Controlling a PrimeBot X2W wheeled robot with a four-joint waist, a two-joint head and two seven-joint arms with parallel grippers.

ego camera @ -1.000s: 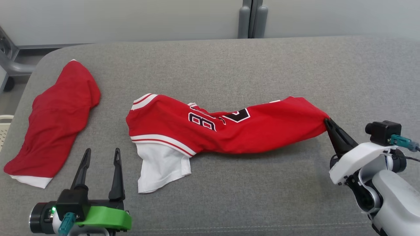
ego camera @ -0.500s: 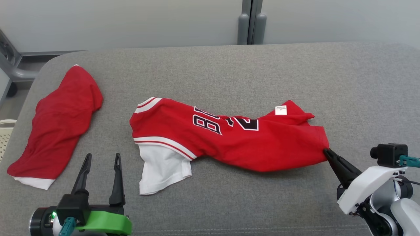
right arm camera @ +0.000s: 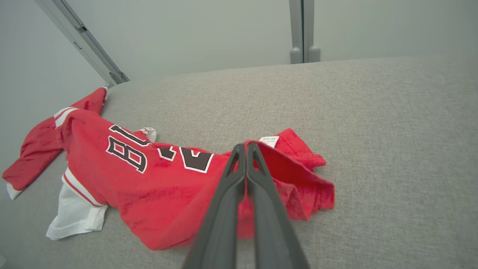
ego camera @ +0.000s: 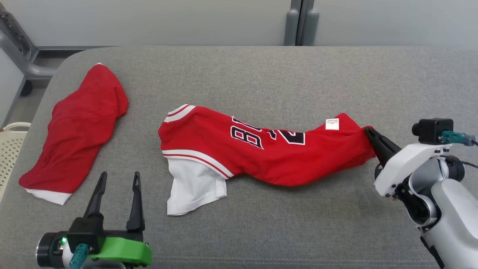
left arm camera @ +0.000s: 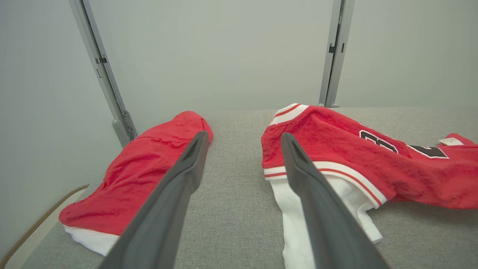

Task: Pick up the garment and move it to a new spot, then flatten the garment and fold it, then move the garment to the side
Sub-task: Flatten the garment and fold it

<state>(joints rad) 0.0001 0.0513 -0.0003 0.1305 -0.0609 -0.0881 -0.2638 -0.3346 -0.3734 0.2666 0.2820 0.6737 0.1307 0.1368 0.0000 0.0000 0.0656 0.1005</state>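
Grey padded surface (ego camera: 261, 67) bearing the red numbered garment (ego camera: 209, 142), which lies crumpled across its middle with its white part at the near left; a second red cloth (ego camera: 74, 123) lies well apart at far left. Right gripper (ego camera: 368, 130), fingers pressed together, pinches the garment's right end beside a white tag (ego camera: 332, 124); left gripper (ego camera: 120, 175), fingers spread wide, holds nothing

Grey fabric surface (ego camera: 261, 67), pale wall panels (ego camera: 149, 22) behind w/ grey post (ego camera: 302, 22), basket (ego camera: 9, 149) far L
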